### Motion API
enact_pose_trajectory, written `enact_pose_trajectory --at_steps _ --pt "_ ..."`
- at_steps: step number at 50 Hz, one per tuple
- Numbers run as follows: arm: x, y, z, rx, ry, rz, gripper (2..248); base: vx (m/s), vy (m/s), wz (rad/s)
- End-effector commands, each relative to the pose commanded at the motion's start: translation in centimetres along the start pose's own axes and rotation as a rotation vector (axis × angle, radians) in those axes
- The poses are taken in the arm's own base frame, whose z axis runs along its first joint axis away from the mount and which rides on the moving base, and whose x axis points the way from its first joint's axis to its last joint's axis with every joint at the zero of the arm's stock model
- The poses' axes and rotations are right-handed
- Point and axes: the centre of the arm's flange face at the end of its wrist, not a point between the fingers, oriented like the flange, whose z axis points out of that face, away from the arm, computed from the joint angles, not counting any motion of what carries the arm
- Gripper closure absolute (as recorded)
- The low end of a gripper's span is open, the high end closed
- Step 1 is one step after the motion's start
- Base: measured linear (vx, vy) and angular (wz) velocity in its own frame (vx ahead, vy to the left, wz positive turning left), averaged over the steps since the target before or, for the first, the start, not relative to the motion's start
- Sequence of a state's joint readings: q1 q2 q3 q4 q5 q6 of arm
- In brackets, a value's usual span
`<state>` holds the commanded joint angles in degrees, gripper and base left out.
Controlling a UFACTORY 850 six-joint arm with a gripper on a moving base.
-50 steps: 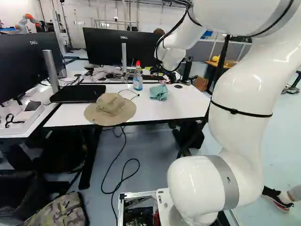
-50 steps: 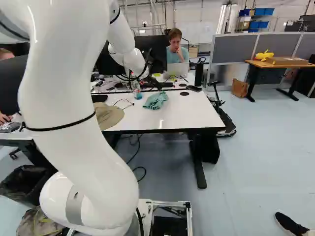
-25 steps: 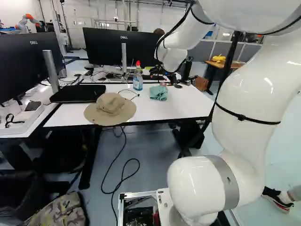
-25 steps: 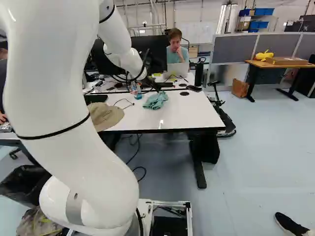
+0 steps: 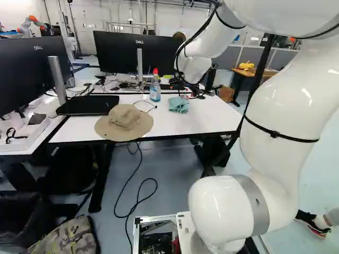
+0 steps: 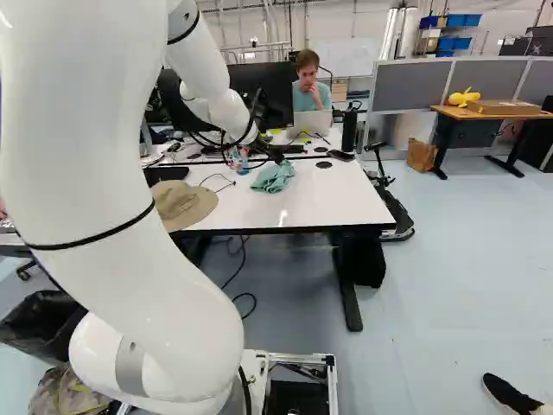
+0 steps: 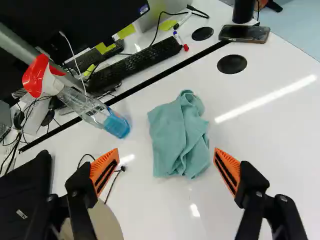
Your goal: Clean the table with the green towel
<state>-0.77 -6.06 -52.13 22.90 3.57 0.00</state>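
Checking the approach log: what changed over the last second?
The arm moved a little, its raised link shifting right in the left base view; the gripper, now open over the green towel, kept its height above the tabletop. Nothing taken hold of. Towel, spray bottle, bucket hat and base stayed put.

A smooth blue-grey floor (image 6: pixel 458 259) spreads around the table (image 6: pixel 333 203). Beyond the table's far right corner, grey partition panels (image 6: pixel 419 84) stand behind a wooden-topped desk (image 6: pixel 449 111). Farther back, a white wall (image 5: pixel 95 16) rises, and a whiteboard (image 6: pixel 344 57) and stacked blue bins (image 6: pixel 464 20) show. A long streak of light (image 7: pixel 265 100) runs toward the table's right edge.
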Motion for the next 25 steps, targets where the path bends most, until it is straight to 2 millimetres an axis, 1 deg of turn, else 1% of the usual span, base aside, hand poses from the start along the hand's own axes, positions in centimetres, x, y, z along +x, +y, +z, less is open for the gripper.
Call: enact_pose_trajectory --at_steps 13,25 --pt "-1.6 0.8 -0.5 -0.008 0.029 -0.030 3 0.000 0.000 0.000" --pt "-3.5 1.8 -1.2 -0.015 0.063 -0.067 3 0.000 0.000 0.000"
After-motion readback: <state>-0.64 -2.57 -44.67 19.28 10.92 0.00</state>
